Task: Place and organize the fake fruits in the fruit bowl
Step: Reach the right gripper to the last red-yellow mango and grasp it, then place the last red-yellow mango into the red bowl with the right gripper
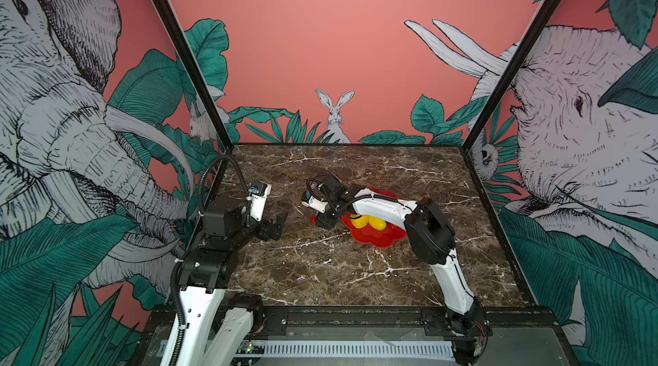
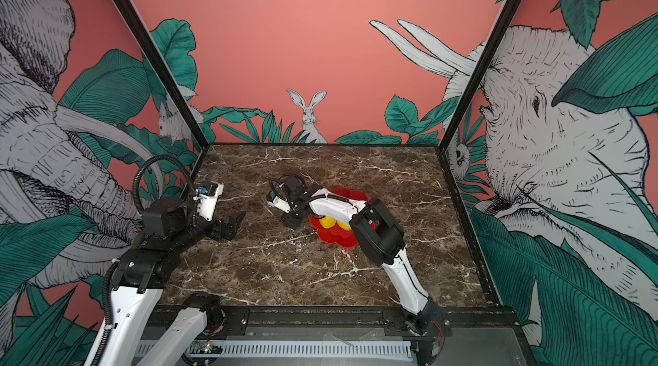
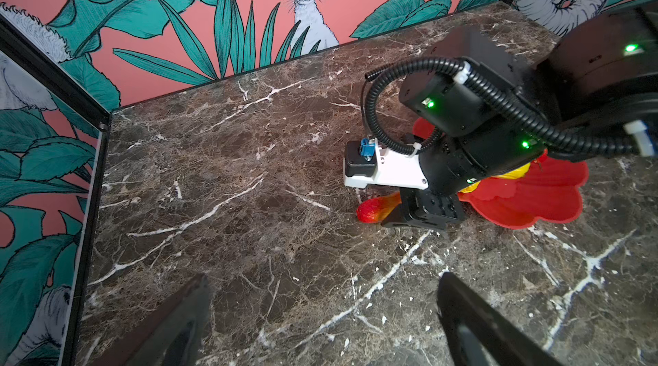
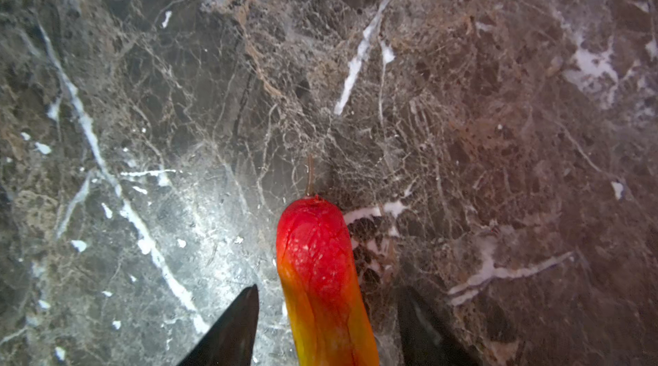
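A red-orange fruit [image 4: 317,268] is seen lying flat on the bench [image 1: 320,275], lengthwise between the jaws carried by the right arm [image 1: 381,205], with its rounded red end and thin stem pointing out past their tips. In the right wrist view a strip of bare bench is seen on each side of the fruit, so the jaws are set at a middling width around it and are not pressed on it where their tips show. In both top views this fruit is found just left of the bowl [image 1: 377,241], outside its rim, with only its red end showing beside the black jaws. A bumpy yellow fruit [image 1: 359,221] and a smooth yellow fruit [image 1: 378,223] are seen side by side inside the bowl, partly covered by the forearm. The right arm is stretched across the bowl from the right, its elbow raised beside the bowl and its wrist bent down to the bench. The left arm [image 1: 217,221] is folded at the left edge of the bench, its jaws spread wide, holding nothing, well apart from the fruit.
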{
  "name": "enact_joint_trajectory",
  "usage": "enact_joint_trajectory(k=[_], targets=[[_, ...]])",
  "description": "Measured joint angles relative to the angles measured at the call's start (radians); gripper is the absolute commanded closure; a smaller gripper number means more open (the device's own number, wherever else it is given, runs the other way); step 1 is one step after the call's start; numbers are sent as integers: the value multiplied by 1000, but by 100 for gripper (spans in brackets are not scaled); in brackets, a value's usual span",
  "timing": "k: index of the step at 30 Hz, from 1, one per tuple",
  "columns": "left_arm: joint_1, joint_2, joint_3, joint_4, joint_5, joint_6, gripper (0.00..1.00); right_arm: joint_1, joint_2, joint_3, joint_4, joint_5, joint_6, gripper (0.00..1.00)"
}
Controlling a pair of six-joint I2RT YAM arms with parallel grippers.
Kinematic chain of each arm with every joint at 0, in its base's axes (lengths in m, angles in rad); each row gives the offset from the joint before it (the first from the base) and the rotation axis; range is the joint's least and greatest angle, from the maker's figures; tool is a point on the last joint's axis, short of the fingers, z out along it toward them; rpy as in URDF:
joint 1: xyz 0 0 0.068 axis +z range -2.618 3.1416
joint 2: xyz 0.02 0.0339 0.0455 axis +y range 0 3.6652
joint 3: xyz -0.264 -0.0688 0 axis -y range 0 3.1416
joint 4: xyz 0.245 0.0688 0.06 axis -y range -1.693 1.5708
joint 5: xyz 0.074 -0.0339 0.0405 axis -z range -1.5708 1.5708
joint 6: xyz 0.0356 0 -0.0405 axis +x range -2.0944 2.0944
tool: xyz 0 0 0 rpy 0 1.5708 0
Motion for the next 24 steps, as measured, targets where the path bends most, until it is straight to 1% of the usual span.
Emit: enact_joint_trajectory(k=[4,7,9,11,15,18,24], targets=[[0,0,0,0,0,0,0,0,20,14,-1,0,6,50],[0,0,0,0,0,0,0,0,32,21,-3,-1,7,63],[0,0,0,0,0,0,0,0,35,21,-8,-1,9,68],[0,0,0,0,0,0,0,0,35,23,-13,-1,7,76],[0,0,0,0,0,0,0,0,13,9,-27,2,-3,83],[0,0,0,0,0,0,0,-1,-91,-77,-39,6,-24,88],[0,3,0,0,0,0,0,-15,-489,-332,-31,46,-78,91]])
